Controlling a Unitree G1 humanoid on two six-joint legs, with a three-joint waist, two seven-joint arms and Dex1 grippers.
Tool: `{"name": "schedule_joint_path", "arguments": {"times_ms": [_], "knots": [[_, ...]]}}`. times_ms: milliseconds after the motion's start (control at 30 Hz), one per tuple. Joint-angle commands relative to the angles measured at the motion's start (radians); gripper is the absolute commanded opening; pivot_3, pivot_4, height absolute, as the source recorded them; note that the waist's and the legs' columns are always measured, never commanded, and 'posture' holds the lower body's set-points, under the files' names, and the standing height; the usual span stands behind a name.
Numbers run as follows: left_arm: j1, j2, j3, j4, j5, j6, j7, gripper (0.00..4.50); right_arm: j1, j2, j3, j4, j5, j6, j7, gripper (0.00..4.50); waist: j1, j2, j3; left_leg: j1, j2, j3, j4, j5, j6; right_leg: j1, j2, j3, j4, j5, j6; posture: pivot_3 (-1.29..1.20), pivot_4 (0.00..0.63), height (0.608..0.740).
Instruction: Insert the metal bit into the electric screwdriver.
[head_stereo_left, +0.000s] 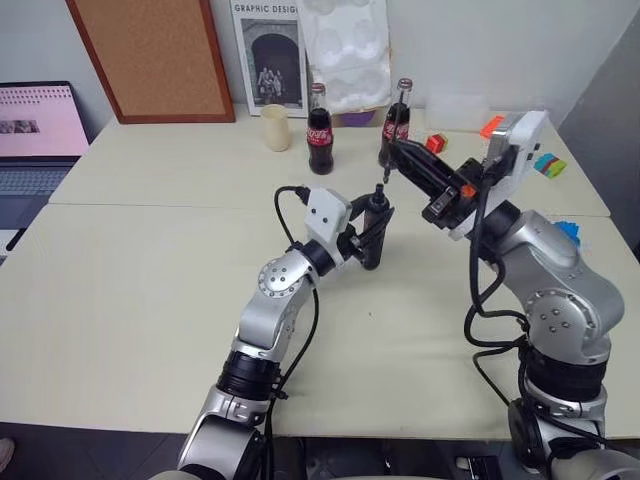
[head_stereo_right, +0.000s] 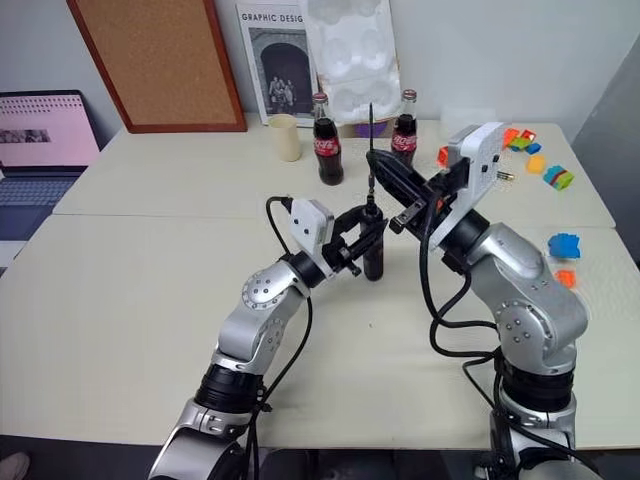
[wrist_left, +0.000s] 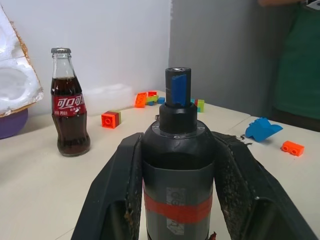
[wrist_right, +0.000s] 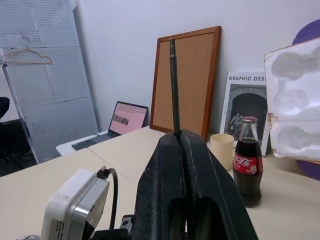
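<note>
My left gripper (head_stereo_right: 366, 238) is shut on the electric screwdriver (head_stereo_right: 373, 250), a black tool with a red band (wrist_left: 178, 210). It holds it upright over the middle of the table, bluish tip (wrist_left: 178, 88) upward. The right gripper (head_stereo_right: 378, 163) comes in from the right, just above the screwdriver. It is shut on the metal bit (wrist_right: 173, 85), a thin grey rod standing upright out of its fingertips. The bit (head_stereo_right: 371, 125) hangs over the screwdriver's top. Its lower end is close above the tip; whether they touch I cannot tell.
Two cola bottles (head_stereo_right: 328, 140) (head_stereo_right: 404, 128) and a cream cup (head_stereo_right: 288, 137) stand behind the grippers. A cork board (head_stereo_left: 150, 60), a poster and a white foam block (head_stereo_left: 348, 50) lean on the back wall. A laptop (head_stereo_left: 35, 140) is far left, toy bricks (head_stereo_right: 548, 172) far right.
</note>
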Motion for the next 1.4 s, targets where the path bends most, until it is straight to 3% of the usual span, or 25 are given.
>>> {"name": "schedule_joint_path", "arguments": {"times_ms": [33,600,1400], "knots": [[-0.003,-0.002,-0.005,-0.036,0.002,-0.011,-0.006,1.64,0.010,-0.002,0.011,0.011,-0.012,-0.063,0.024,0.00,0.000,0.000,0.000,0.000,0.000,0.000,0.000,0.000,0.000,0.000,0.000,0.000,0.000,0.000,0.000,0.00,0.150,0.740],[-0.004,0.016,-0.022,-0.047,0.008,-0.012,-0.032,1.64,0.020,-0.007,0.092,0.146,-0.141,-0.234,0.084,0.00,0.000,0.000,0.000,0.000,0.000,0.000,0.000,0.000,0.000,0.000,0.000,0.000,0.000,0.000,0.000,0.00,0.150,0.740],[-0.002,0.019,-0.024,-0.049,0.008,-0.014,-0.031,1.64,0.061,-0.064,0.101,0.144,-0.193,-0.241,0.092,0.00,0.000,0.000,0.000,0.001,0.000,0.000,0.000,0.000,0.000,0.001,0.000,0.000,0.000,0.000,0.000,0.00,0.150,0.740]]}}
